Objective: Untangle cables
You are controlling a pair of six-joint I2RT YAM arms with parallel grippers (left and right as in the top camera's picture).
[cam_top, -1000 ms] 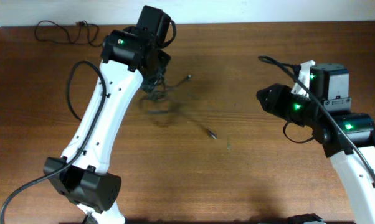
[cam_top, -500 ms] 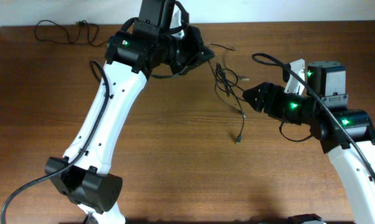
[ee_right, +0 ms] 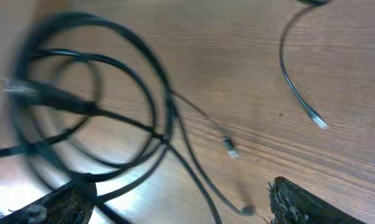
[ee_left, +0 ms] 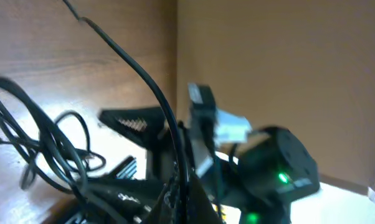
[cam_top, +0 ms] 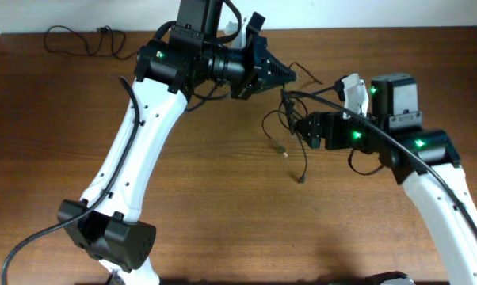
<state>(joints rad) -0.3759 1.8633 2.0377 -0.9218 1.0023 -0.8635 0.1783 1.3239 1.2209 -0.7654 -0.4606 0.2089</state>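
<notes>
Overhead, your left gripper (cam_top: 288, 76) clamps the cables (cam_top: 290, 119) over the wooden table (cam_top: 223, 214); blur smears their loops in both wrist views. Your right gripper (cam_top: 302, 127), jaws apart, sits beside the tangle. Pale wall (cam_top: 341, 12) behind.

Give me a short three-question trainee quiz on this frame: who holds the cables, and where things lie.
1. True or false: the left gripper is shut on the tangled bundle of thin black cables.
2. Choose one. The right gripper, beside that bundle, is: A) open wide; B) clamped on a plug end; C) out of every view.
3. Fill in: in the overhead view, a separate thin black cable lies on the brown wooden table at its far ___ corner.

Key: 1 true; 2 A; 3 left.
</notes>
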